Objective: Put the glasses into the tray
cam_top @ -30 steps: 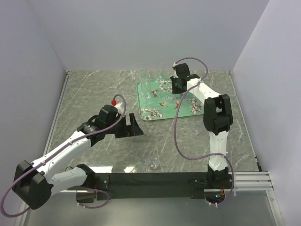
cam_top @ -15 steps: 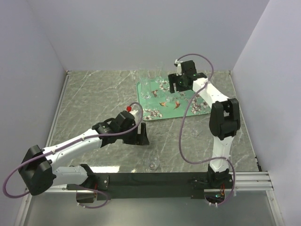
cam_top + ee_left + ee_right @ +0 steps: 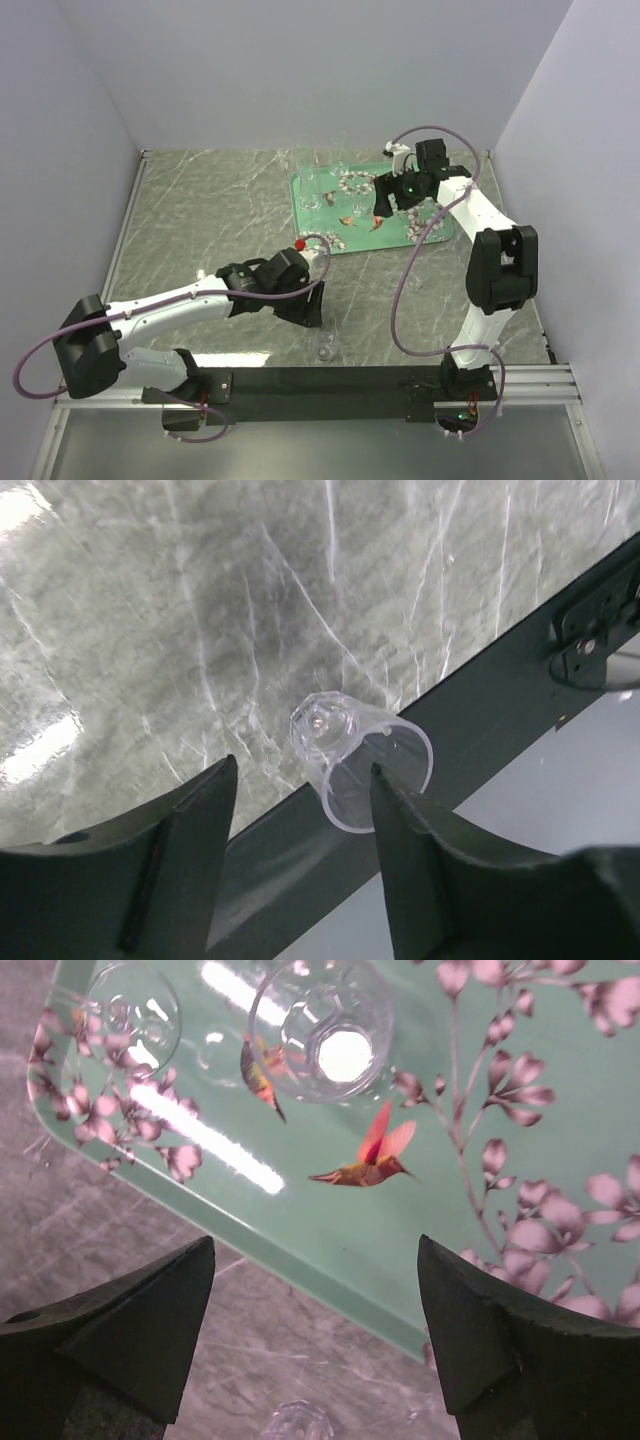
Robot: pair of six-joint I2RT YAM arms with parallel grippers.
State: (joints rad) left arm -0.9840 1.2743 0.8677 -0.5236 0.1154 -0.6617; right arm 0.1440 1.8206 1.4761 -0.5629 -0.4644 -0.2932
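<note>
The teal flowered tray (image 3: 345, 243) lies at the back of the marble table with several clear glasses (image 3: 312, 190) standing in its left part. In the right wrist view two of them, a wide glass (image 3: 330, 1030) and a smaller glass (image 3: 130, 1010), stand on the tray (image 3: 330, 1230). My right gripper (image 3: 385, 205) (image 3: 315, 1250) hangs open and empty over the tray's near edge. One more glass (image 3: 325, 348) (image 3: 360, 760) stands by the black front rail. My left gripper (image 3: 305, 305) (image 3: 302, 770) is open just short of it, its right finger (image 3: 400, 820) close beside the rim.
A loose clear glass (image 3: 297, 1422) stands on the table just outside the tray's edge, faintly visible from above (image 3: 414, 282). The black base rail (image 3: 520, 650) runs along the near table edge right in front of the front glass. Grey walls close in the table on three sides.
My left arm has swung down toward the near edge to the front glass, jaws narrowing. My right gripper has opened and drawn back to the right across the tray.
</note>
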